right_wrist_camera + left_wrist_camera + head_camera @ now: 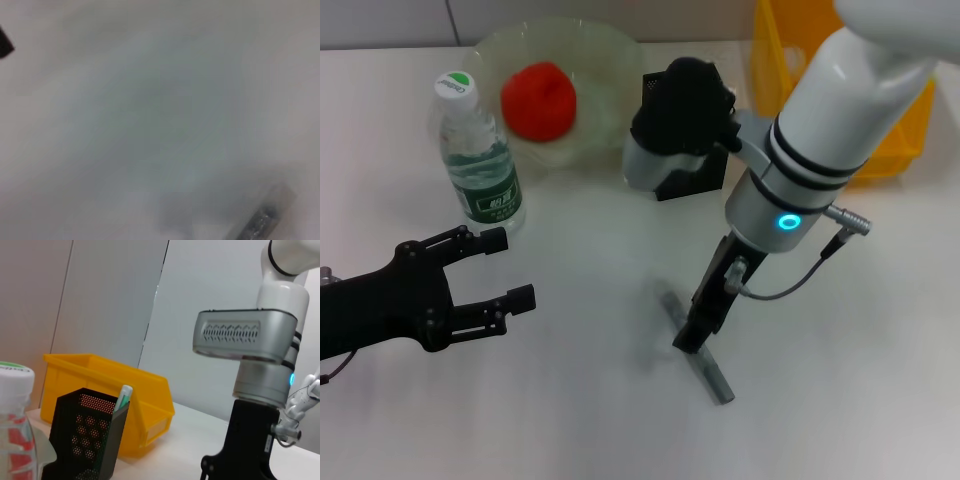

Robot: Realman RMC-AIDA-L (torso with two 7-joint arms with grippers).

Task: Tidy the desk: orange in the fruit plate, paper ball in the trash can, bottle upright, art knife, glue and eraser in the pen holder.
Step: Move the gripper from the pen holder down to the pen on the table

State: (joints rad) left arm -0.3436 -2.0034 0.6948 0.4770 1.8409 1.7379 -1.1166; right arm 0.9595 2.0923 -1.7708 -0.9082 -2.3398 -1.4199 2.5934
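Desk (570, 420) plain white; glue (705, 362) grey, lying directly under the black right gripper (692, 338), whose arm is white and silver with black bands and a lit cyan ring. Behind that gripper: black hexagon-mesh pen holder (85, 440) with the mint-green and white art knife (122, 397) in it, and the bright yellow trash can (110, 385). Beyond the black left gripper (510, 270): clear bottle (480, 165) with green label and white, green-spotted cap; red-orange orange (538, 100) in pale green translucent fruit plate (610, 60).

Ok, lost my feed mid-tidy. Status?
Right gripper down at the glue on the desk. Left gripper open, idle beside the upright bottle. Nothing blocking.
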